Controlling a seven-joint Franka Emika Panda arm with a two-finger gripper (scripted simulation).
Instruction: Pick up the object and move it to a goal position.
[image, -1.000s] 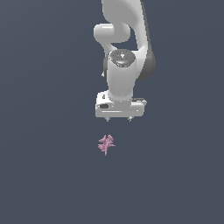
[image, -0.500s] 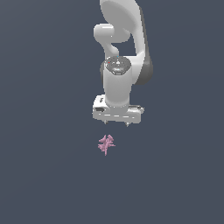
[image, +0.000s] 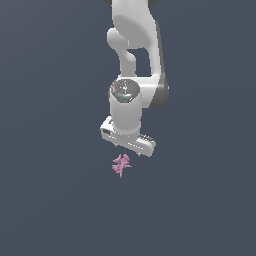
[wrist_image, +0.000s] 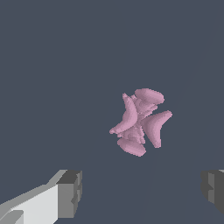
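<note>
The object (image: 121, 165) is a tiny pink spiky cross-like shape with several thin prongs, lying on the dark grey floor. My white gripper (image: 131, 149) hangs just above it, pointing down, not touching it. In the wrist view the object (wrist_image: 140, 122) lies ahead of the gap between the two grey fingertips (wrist_image: 70, 194), which stand wide apart. The gripper (wrist_image: 142, 192) is open and empty.
The flat dark grey floor (image: 50, 200) spreads all around the object. The white arm (image: 135, 45) rises above the gripper. No other objects or goal marker show in either view.
The gripper has come down closer to the object and has turned about its own axis, so the hand now sits slanted in the exterior view. The object has not moved.
</note>
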